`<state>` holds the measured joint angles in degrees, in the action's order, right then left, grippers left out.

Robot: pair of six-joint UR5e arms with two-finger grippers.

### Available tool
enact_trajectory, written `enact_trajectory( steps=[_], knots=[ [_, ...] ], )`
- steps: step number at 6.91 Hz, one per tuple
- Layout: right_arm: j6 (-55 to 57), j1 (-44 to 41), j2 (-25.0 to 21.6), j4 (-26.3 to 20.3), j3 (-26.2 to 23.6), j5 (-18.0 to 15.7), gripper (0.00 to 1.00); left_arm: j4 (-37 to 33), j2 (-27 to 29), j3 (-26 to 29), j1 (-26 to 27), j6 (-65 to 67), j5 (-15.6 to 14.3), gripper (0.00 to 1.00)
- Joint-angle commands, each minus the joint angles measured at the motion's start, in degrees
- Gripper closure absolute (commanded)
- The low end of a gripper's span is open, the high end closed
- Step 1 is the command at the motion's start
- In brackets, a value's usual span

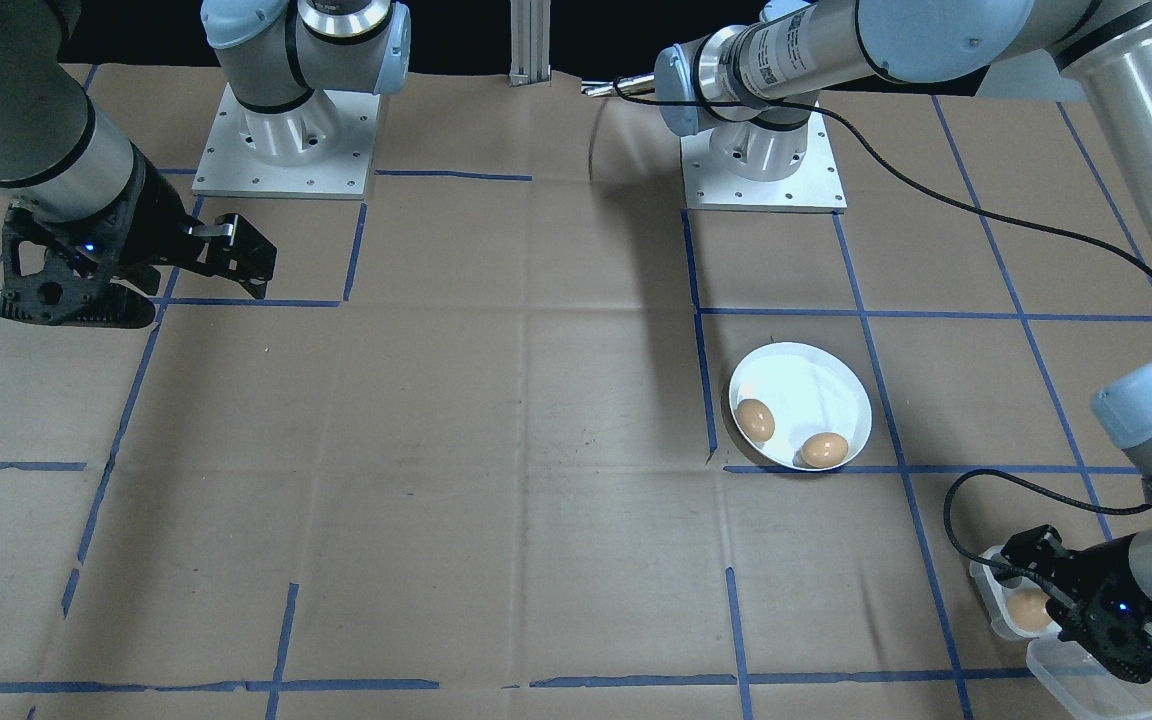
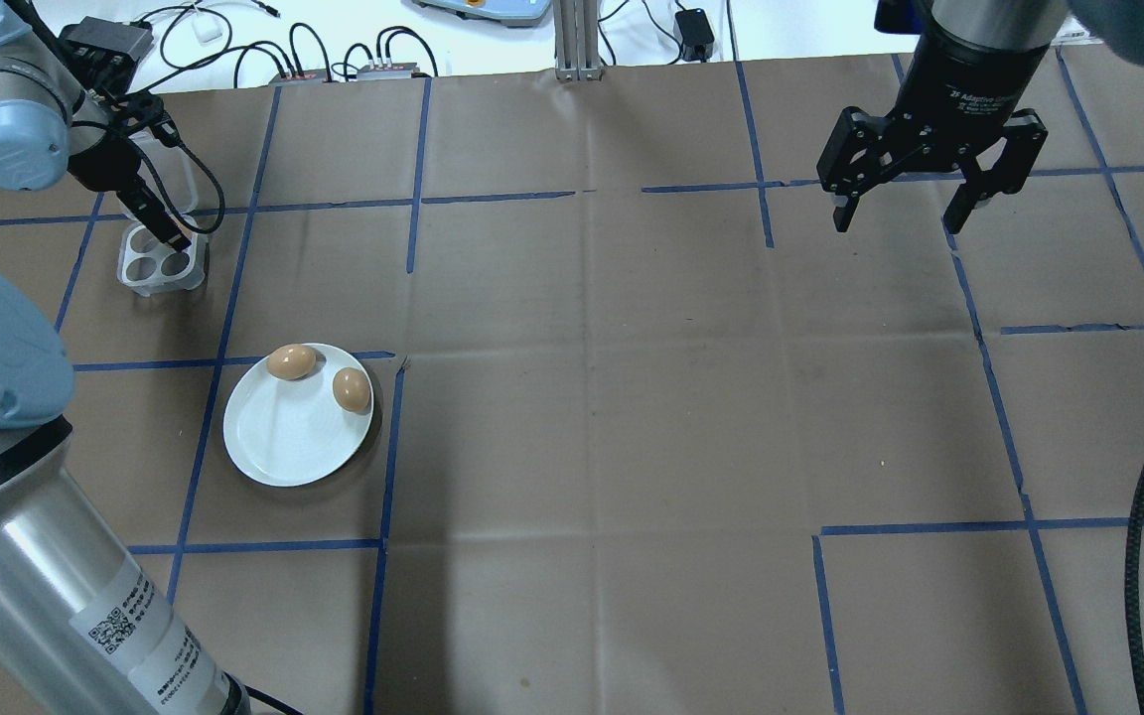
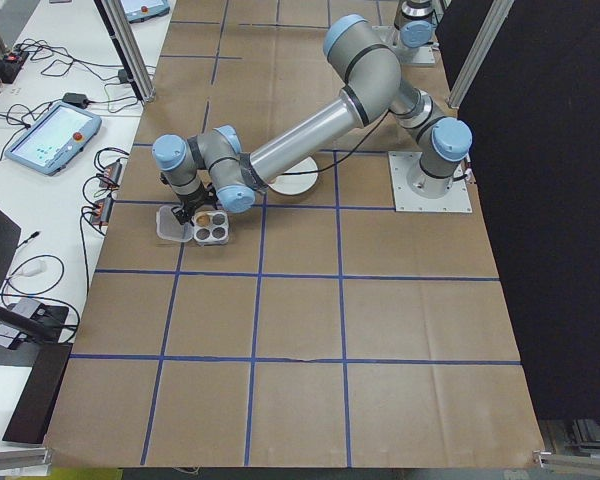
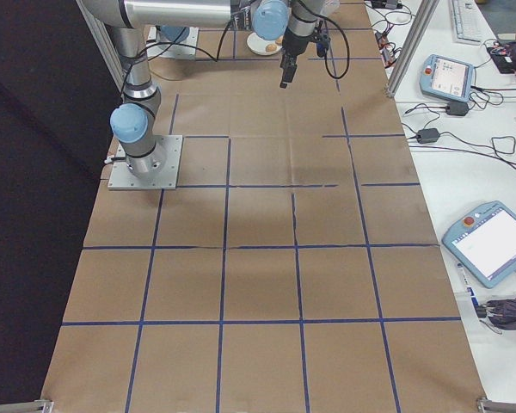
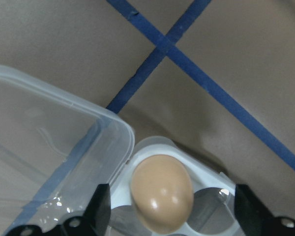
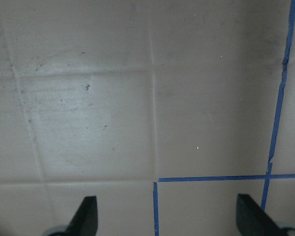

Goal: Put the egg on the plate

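Two brown eggs already lie on the white plate (image 2: 284, 437), one (image 2: 290, 361) near its far rim and the other (image 2: 352, 389) just beside it toward the table's middle, apart from each other. That part of the job looks done.

One more egg (image 5: 162, 192) sits in the small white egg tray (image 2: 161, 266), whose other three cups show empty in the overhead view. The tray's clear lid (image 5: 44, 147) lies folded open to one side. The left gripper (image 5: 173, 209) hangs directly over this egg with its fingers spread wide, one finger (image 5: 99, 206) on the lid side and the other (image 5: 250, 206) on the far side, the egg between them but touching neither as far as the wrist view shows. The grasp has not been made.

The plate lies near this gripper, back toward the robot's base and a little toward the table's centre (a short carry, by my reckoning).

The right gripper (image 2: 934, 194) hovers over bare brown paper well away from tray and plate, its fingers also spread and holding nothing; its wrist view shows only paper and blue tape lines.

My judgement is that the task is about two-thirds through: what remains is to lower, close on the last egg, lift it clear of its cup and set it on the open part of the plate without knocking the two already there.
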<state>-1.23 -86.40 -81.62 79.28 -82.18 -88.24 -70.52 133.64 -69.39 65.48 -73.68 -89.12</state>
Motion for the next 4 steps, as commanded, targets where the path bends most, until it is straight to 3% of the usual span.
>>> enact_trajectory(
  steps=[1,2,3,4],
  knots=[
    [0.00,0.00,-0.03,0.00,0.00,-0.09,0.00,-0.05,0.74,0.13,-0.09,-0.06,0.00,0.13],
    [0.00,0.00,0.06,0.00,0.00,-0.09,0.00,-0.14,0.74,0.13,-0.09,0.11,0.00,0.14],
    [0.00,0.00,0.06,0.00,0.00,-0.09,0.00,-0.23,0.65,0.13,-0.09,0.11,-0.09,0.27],
    [0.00,0.00,0.06,0.00,0.00,0.00,0.00,-0.23,0.65,0.13,-0.09,-0.32,-0.09,0.52]
  ],
)
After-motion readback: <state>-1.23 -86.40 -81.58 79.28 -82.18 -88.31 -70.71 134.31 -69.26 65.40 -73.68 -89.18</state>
